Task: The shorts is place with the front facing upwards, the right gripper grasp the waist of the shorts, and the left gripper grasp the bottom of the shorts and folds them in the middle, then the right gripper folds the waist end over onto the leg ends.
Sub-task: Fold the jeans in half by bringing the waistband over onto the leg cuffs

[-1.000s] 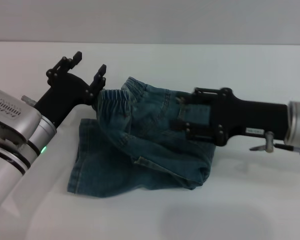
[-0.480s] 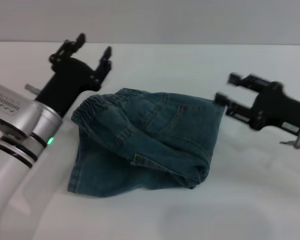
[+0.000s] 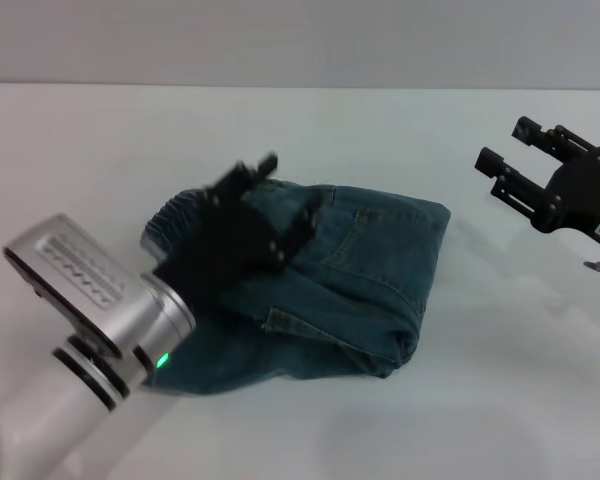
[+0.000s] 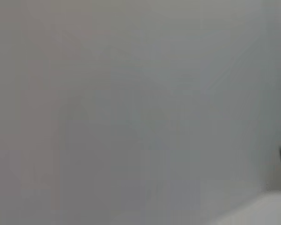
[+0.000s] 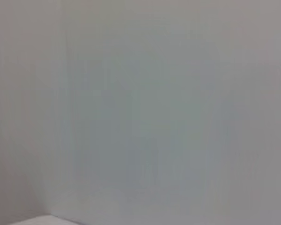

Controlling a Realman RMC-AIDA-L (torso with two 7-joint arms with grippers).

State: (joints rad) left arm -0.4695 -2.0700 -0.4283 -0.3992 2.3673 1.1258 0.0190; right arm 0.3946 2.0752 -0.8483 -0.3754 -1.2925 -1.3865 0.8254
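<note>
The blue denim shorts (image 3: 330,280) lie folded in a thick bundle at the middle of the white surface (image 3: 500,400), the ruffled elastic waist (image 3: 175,215) on the left. The left gripper (image 3: 280,195) hovers low over that waist end with fingers spread and nothing held (probably to press or tidy the fold). The right gripper (image 3: 515,160) hangs well off to the right — open, empty — likely clearing room; both wrist views show nothing useful.

White table (image 3: 500,400) below a plain grey wall (image 3: 300,40).
</note>
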